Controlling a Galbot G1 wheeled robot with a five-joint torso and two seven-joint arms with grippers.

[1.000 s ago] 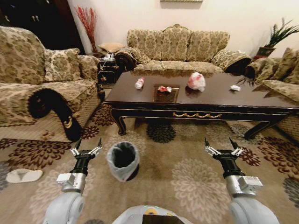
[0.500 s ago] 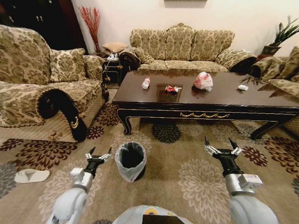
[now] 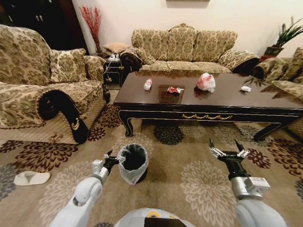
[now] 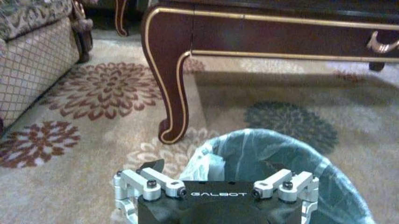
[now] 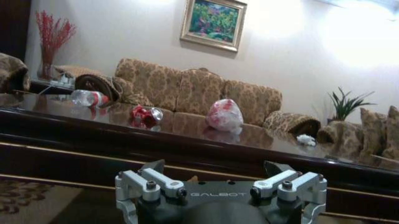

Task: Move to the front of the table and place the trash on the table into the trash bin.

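Both grippers spread wide | left gripper (image 3: 115,159) at bag-lined round trash bin (image 3: 133,163) | right gripper (image 3: 228,152) faces glossy table (image 3: 213,100)

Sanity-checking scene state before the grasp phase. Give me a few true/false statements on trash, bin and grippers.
1. All four trash items lie on the table: bottle, can, plastic bag bundle, paper wad. True.
2. The trash bin stands on the table. False: it stands on the carpet in front of the table, near the table's left front leg.
3. The left gripper is at the bin's rim, open. True.
4. The right gripper is shut on the can. False: it is open and empty, above the carpet in front of the table.
5. The bottle stands upright. False: it lies on its side.
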